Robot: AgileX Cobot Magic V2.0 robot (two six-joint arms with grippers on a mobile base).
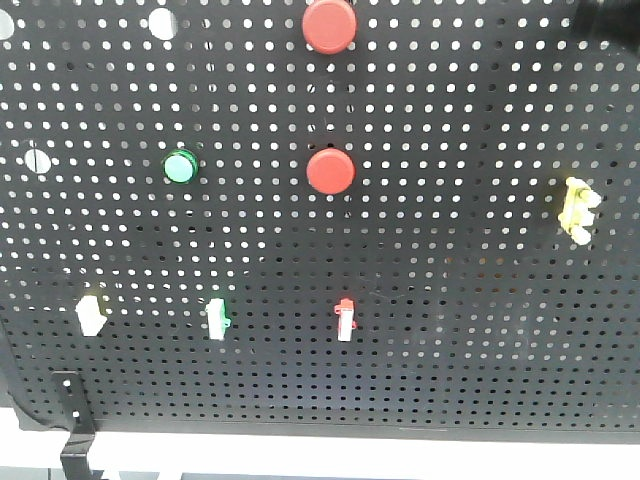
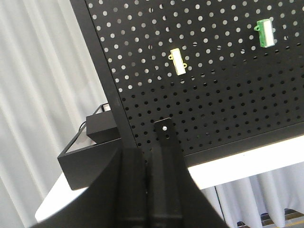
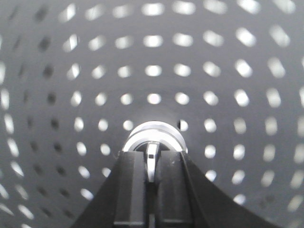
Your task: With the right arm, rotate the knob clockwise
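In the right wrist view the knob [image 3: 153,134] fills the centre, a small round dark body with a pale silvery ring, mounted on the black perforated board [image 3: 213,71]. A narrow silvery rib on its face stands upright between the jaws. My right gripper [image 3: 151,160] is shut on that rib, one finger on each side. From the front only a dark blur of the right arm [image 1: 612,18] shows at the top right corner, and the knob is hidden there. My left gripper [image 2: 149,164] hangs low by the board's lower left corner, shut on nothing.
The board [image 1: 450,330] carries two big red buttons [image 1: 329,25] [image 1: 331,171], a green button [image 1: 180,167], a yellow pronged piece [image 1: 577,210] and three small toggle switches [image 1: 345,320]. A black box [image 2: 90,152] sits on the white table [image 2: 247,164] behind the board's left edge.
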